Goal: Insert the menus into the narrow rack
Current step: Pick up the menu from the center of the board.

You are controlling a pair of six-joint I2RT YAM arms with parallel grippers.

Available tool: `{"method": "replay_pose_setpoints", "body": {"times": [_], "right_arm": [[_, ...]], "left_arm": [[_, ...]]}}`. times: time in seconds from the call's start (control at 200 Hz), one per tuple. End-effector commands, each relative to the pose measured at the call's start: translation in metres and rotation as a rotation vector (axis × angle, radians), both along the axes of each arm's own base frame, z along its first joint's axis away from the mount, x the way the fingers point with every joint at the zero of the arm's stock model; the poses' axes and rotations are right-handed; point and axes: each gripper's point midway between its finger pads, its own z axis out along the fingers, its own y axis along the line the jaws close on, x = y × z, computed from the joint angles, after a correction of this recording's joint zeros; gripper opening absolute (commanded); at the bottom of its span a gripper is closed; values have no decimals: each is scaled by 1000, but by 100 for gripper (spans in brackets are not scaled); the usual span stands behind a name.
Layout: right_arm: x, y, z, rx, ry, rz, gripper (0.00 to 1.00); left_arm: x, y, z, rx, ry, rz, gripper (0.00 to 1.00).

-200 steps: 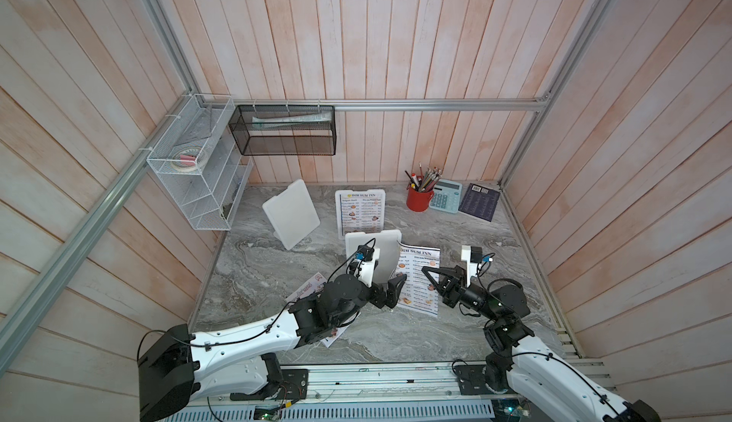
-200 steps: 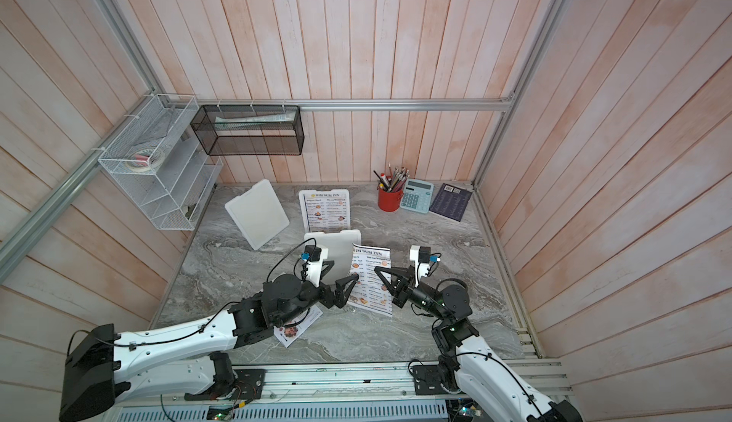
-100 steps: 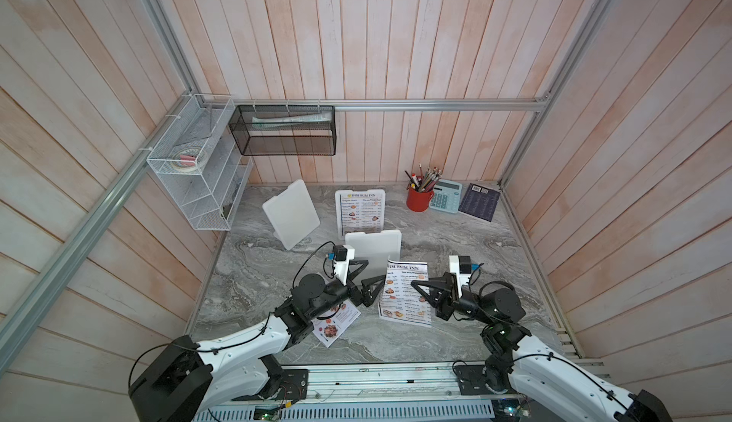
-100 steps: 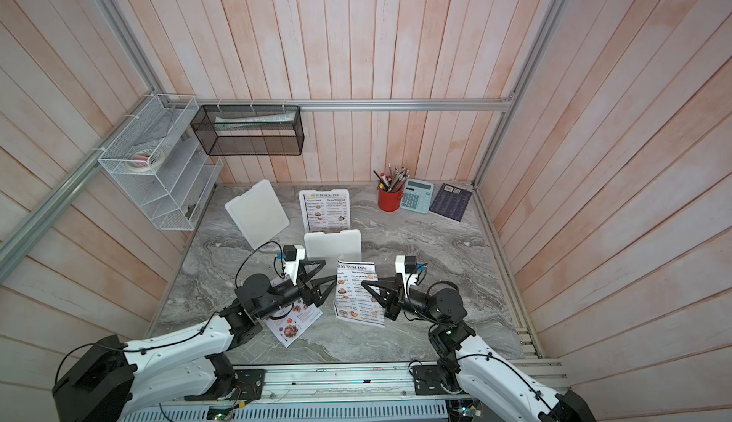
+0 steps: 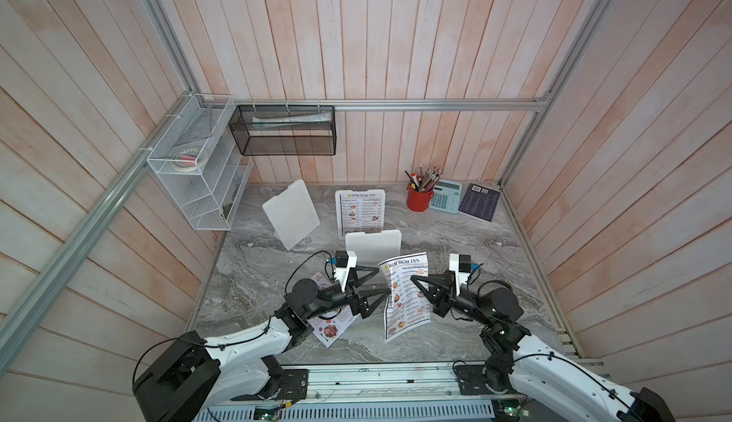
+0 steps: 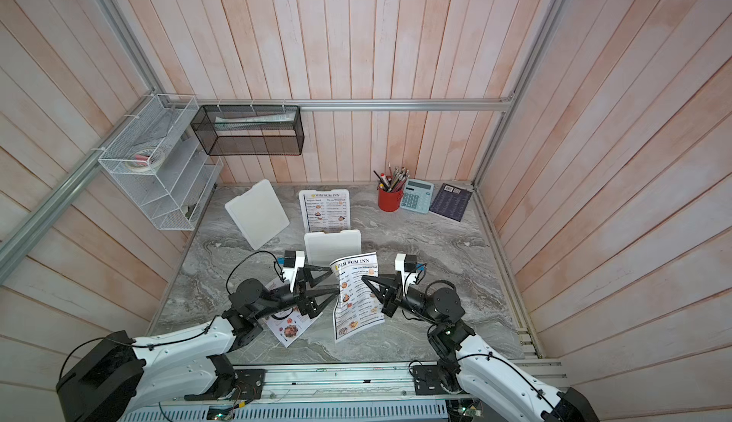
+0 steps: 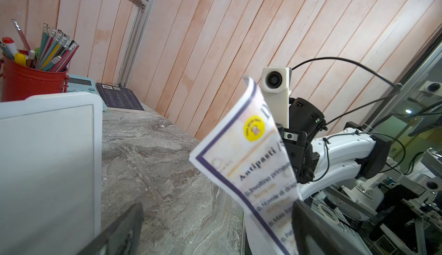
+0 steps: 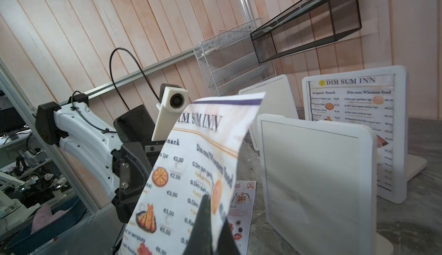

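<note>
Right gripper [image 5: 412, 278] is clamped shut on a curling Dim Sum Inn menu [image 5: 406, 301], held upright & well apart from the black wire rack [image 5: 283, 131] on the back wall. The right wrist view shows the pinch close up. Left gripper [image 5: 383, 281] gapes wide, empty, at the sheet's other edge; contact can't be told. Top views add a colourful menu [image 5: 330, 327] flat under the left arm, w/ a 2nd Dim Sum menu [image 5: 359, 212] propped in a stand behind.

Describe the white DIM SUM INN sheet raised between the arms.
White, dark-bordered paper menu headed DIM SUM INN, with price lists and small food photos. It hangs upright over the marble table, limp, top curling. The shut right gripper pinches one side edge; the open left gripper straddles the opposite edge.
</note>
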Motion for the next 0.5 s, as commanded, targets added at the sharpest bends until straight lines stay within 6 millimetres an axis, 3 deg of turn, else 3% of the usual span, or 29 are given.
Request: {"method": "replay_pose_setpoints", "body": {"times": [0.0,0.495], "right_arm": [[8,-9,11,35,-14,-63,0],[-15,15,24,49,-61,154,0]], "left_arm": [[-3,8,5,-26,-14,16,98],[8,2,2,3,-1,38,99]]}}
